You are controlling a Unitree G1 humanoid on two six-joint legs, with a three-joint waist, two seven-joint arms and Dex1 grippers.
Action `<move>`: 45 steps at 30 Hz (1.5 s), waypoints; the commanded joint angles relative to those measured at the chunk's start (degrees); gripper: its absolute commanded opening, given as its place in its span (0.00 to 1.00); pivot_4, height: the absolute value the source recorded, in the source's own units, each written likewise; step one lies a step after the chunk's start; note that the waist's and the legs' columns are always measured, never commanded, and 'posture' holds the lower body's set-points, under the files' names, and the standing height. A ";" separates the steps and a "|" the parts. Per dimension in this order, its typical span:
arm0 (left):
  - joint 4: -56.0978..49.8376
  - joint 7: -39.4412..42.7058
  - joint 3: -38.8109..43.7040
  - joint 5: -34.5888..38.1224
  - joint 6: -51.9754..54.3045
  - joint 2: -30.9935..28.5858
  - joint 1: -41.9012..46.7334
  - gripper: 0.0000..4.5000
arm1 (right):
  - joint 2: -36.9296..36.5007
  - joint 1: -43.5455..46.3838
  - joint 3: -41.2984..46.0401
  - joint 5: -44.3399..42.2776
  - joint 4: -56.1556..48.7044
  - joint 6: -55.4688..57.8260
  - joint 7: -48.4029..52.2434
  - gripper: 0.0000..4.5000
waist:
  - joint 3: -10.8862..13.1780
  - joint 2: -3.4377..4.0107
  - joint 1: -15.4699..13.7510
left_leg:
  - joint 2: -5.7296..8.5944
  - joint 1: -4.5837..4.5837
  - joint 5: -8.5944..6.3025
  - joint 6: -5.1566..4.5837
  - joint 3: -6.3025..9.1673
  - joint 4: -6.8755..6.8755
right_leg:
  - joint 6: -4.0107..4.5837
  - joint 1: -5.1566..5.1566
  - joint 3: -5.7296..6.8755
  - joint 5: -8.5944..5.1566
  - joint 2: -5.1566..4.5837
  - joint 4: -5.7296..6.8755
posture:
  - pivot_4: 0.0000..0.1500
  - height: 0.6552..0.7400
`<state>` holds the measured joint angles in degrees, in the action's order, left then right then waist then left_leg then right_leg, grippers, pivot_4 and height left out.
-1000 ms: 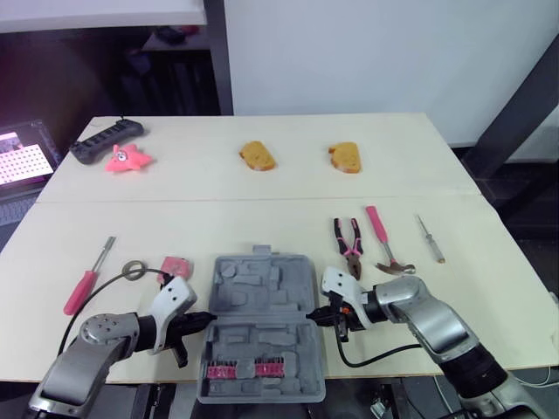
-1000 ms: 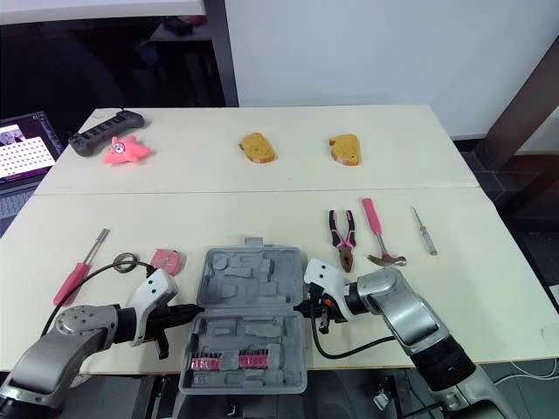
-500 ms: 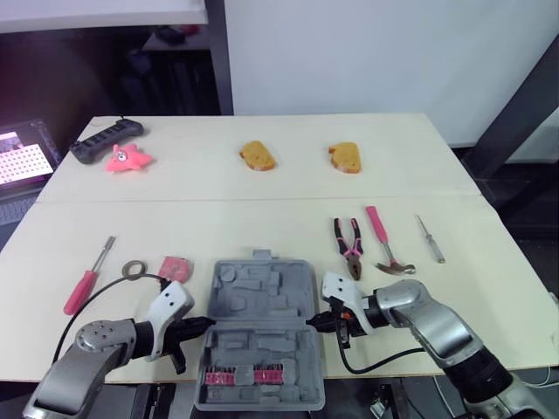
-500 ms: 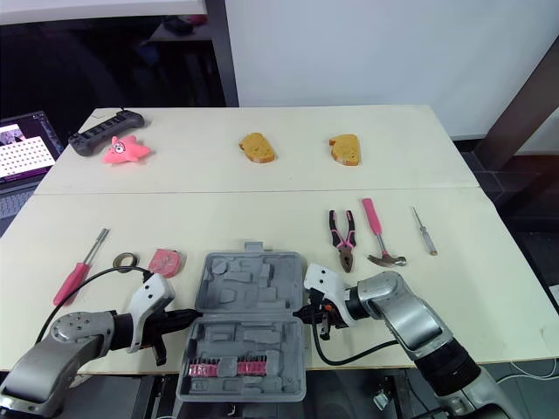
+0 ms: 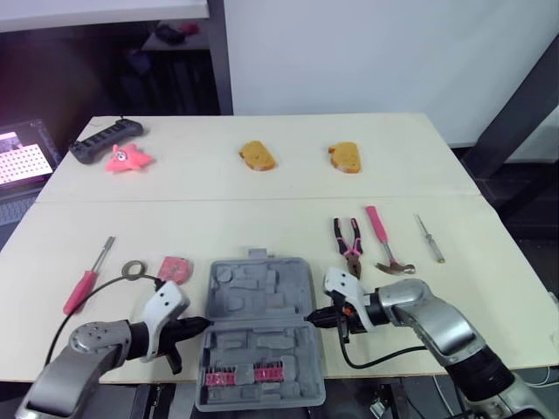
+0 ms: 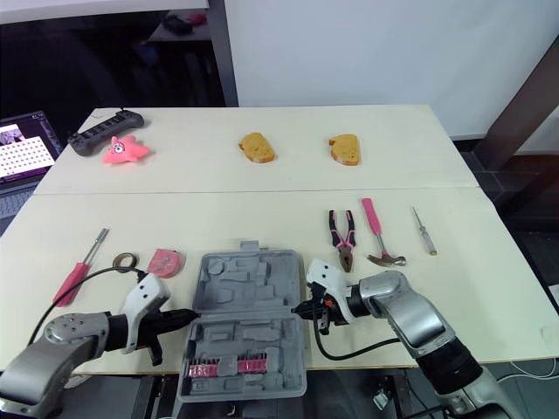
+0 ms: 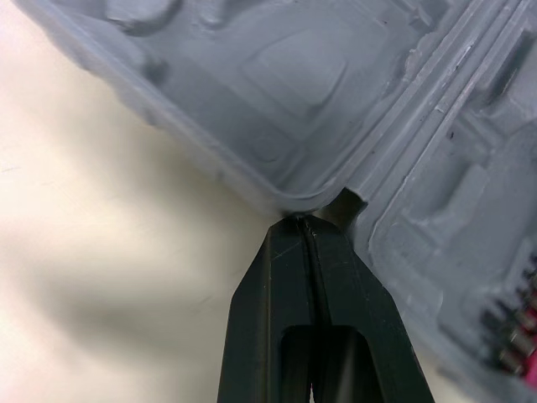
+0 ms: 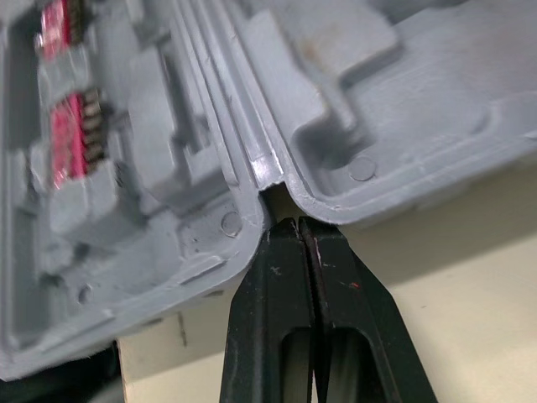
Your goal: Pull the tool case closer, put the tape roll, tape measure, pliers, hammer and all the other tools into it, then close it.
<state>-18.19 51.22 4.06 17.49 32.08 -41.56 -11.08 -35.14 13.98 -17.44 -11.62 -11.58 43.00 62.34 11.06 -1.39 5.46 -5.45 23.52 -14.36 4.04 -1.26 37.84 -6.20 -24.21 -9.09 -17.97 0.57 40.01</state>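
Observation:
The grey tool case (image 5: pixel 262 301) lies open at the table's front middle, its near half with pink bit racks (image 5: pixel 242 375) hanging over the edge. My left gripper (image 5: pixel 203 323) is shut, tips pressed into the hinge notch on the case's left side (image 7: pixel 306 222). Shut as well, my right gripper (image 5: pixel 313 320) touches the hinge notch on the right side (image 8: pixel 298 222). The tape roll (image 5: pixel 134 268), pink tape measure (image 5: pixel 176 267) and pink-handled screwdriver (image 5: pixel 87 278) lie left of the case. Right of it are the pliers (image 5: pixel 348 244), hammer (image 5: pixel 384 240) and a small screwdriver (image 5: pixel 430 238).
At the back of the table sit two yellow bread-like pieces (image 5: pixel 258 155) (image 5: pixel 345 157), a pink star toy (image 5: pixel 128 159) and a black power strip (image 5: pixel 106 140). A lit laptop (image 5: pixel 17 161) stands off the table's left side.
The case has slid slightly toward the table's near edge, with both shut grippers staying at its hinge notches. The loose tools have not moved.

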 commanded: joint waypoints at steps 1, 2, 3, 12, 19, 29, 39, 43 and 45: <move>-0.11 -0.02 4.26 0.89 -1.86 -1.43 -1.34 0.00 | -2.53 -0.13 4.50 -2.85 -1.23 -0.29 0.17 0.01 | 0.00 0.00 0.00 | 0.00 0.00 0.00 0.00 0.00 0.00 | 0.00 0.00 0.00 0.00 0.00 0.00 | 1.00 0.68; 0.17 0.16 5.60 1.25 -2.31 -1.73 -1.77 0.00 | -3.34 -0.09 5.74 -3.47 -0.80 -0.33 0.31 0.01 | 0.00 0.00 0.00 | 0.00 0.00 0.00 0.00 -0.01 0.00 | 0.00 0.00 -0.01 -0.01 0.00 0.00 | 1.00 0.68; 0.21 0.25 6.97 1.72 -2.48 -1.98 -2.03 0.00 | -4.39 -0.07 6.93 -4.08 -0.37 -0.59 0.81 0.01 | 0.00 -0.01 0.01 | 0.00 0.00 0.00 0.00 -0.01 0.00 | 0.00 -0.01 -0.01 -0.01 0.00 -0.01 | 1.00 0.68; 2.64 3.53 21.37 8.92 -4.24 -3.26 -3.72 0.12 | -11.44 -1.81 19.48 -15.37 0.53 0.80 7.31 0.00 | 0.02 -0.09 0.00 | 0.00 0.01 -0.01 -0.01 -0.02 -0.01 | 0.00 -0.02 -0.01 -0.02 0.00 -0.01 | 1.00 0.68; 14.64 7.58 35.28 8.70 -14.26 -5.70 -6.65 0.86 | -17.93 -5.97 31.10 -19.04 8.16 -4.09 11.66 0.64 | 0.02 -0.14 0.05 | 0.00 0.01 -0.01 -0.01 -0.03 -0.01 | 0.05 -0.03 -0.01 -0.07 0.00 -0.02 | 1.00 0.68; 28.65 11.76 44.88 10.87 -23.63 -5.71 -11.07 1.00 | -22.42 -6.33 40.97 -16.68 29.57 -16.85 12.90 0.99 | 0.01 -0.22 0.13 | -0.01 0.00 -0.03 -0.04 -0.17 -0.07 | 0.22 -0.12 -0.06 -0.25 -0.04 -0.05 | 1.00 0.68; 27.54 11.92 44.42 12.00 -25.69 -5.39 -9.83 1.00 | -21.27 -0.53 37.32 -19.52 27.53 -14.09 13.74 0.99 | 0.00 -0.20 0.72 | -0.01 -0.08 -0.03 -0.04 -0.26 -0.26 | 0.20 -0.15 -0.07 -0.22 -0.10 -0.05 | 1.00 0.68; 19.94 11.97 45.84 16.17 -21.58 -2.78 -13.55 1.00 | -20.65 4.49 32.35 -24.45 19.10 -4.36 15.12 0.99 | 0.00 -0.20 1.08 | -0.01 -0.11 -0.02 -0.03 -0.29 -0.44 | 0.15 -0.17 -0.10 -0.21 -0.10 -0.05 | 1.00 0.68; 16.53 10.82 46.38 16.59 -21.27 -0.95 -15.94 1.00 | -20.65 7.37 28.29 -24.81 14.85 -2.02 16.21 0.99 | 0.01 -0.20 1.13 | -0.02 -0.12 -0.02 -0.03 -0.27 -0.49 | 0.13 -0.19 -0.08 -0.20 -0.10 -0.05 | 1.00 0.68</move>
<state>1.48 63.01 47.59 32.65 10.54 -43.04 -25.50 -55.14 19.59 12.49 -34.76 7.49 38.96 77.18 11.07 -1.59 6.59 -5.48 23.40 -14.39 4.02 -1.52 37.33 -6.06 -24.40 -9.16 -18.18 0.48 39.96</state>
